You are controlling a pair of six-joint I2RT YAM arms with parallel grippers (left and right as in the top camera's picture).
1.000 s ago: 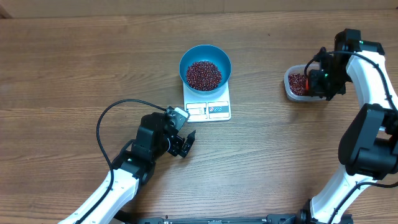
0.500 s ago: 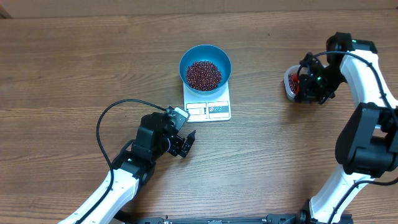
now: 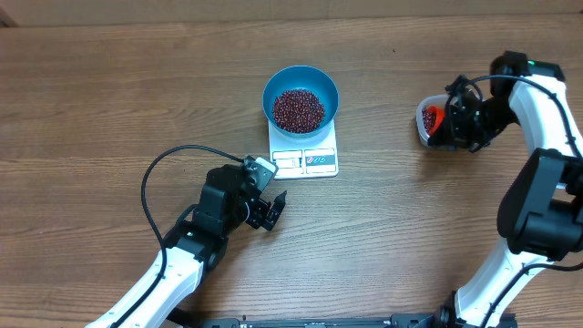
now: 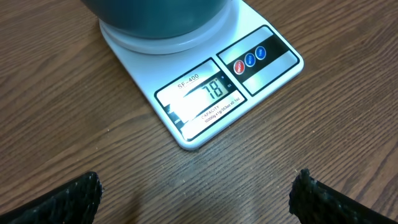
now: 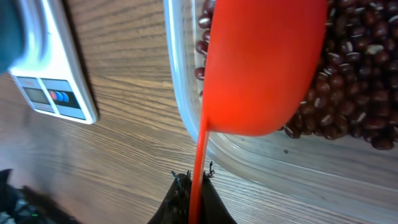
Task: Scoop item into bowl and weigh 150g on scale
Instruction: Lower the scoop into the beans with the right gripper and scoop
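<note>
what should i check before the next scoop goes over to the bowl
1. Bowl seated on scale: ok.
2. Target weight reached: not ok, display shows 78.
3. Right gripper jaws shut on red scoop handle: ok.
4. Scoop loaded with beans: cannot tell, only its underside shows.
5. Left gripper jaws open, clear of the scale: ok.
6. Beans available in the clear tub: ok.

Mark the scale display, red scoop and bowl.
scale display [image 4: 210,91], left wrist view, on the digits.
red scoop [image 5: 264,62], right wrist view, on the cup's underside.
bowl [image 3: 268,95], overhead view, on its rim.
</note>
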